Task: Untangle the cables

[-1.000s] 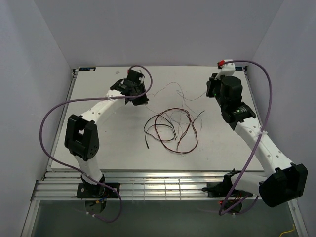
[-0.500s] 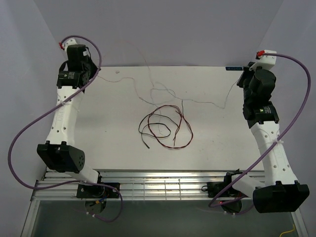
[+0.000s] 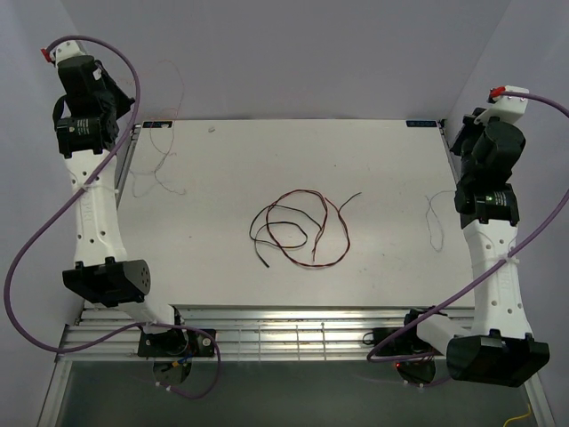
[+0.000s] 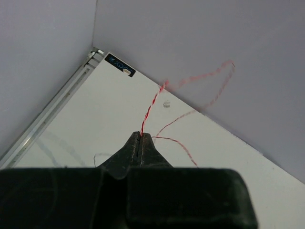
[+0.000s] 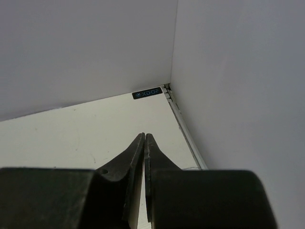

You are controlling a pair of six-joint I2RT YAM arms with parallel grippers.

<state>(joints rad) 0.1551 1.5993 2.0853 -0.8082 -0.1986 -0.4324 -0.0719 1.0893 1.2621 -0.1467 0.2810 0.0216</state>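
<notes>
Far left of the table [image 3: 222, 160], a thin pink wire [image 4: 151, 107], red-white twisted, sits pinched in the left gripper [image 4: 142, 134], tips clamped, arm [image 3: 93, 205] stretched high over that corner. Mid-table, the red and black cables [image 3: 298, 192] lie in loose overlapping loops. At the table's right edge a pale grey wire [image 3: 430, 213] trails. The right gripper [image 5: 144, 135] is raised, tips pressed together. Whether they grip that wire, can't tell.

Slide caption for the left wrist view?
Left gripper shut on a thin pinkish cable, held above the table's far-left corner.
</notes>
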